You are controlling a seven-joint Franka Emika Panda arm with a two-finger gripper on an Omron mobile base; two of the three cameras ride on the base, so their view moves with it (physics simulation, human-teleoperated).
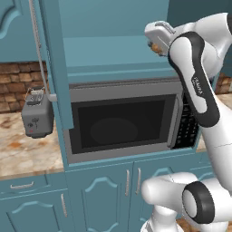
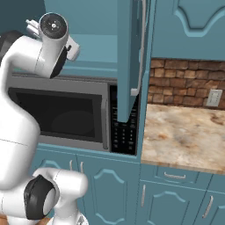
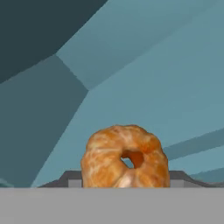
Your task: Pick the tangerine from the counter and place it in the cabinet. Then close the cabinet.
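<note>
Placing step: tangerine carried into the open cabinet.

Cabinet (image 1: 113,50) stands open above the microwave (image 1: 120,120), both doors swung out. Your gripper (image 1: 156,43) is clenched on the tangerine (image 3: 125,156), inside the cabinet mouth, above the shelf as far as you can judge. Next: lower it, release, withdraw, then shut both doors by their handles.

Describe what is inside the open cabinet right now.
Inside the cabinet, the gripper holds the tangerine near the right side. The arm covers that corner, so whether the fruit touches the shelf cannot be told.
</note>
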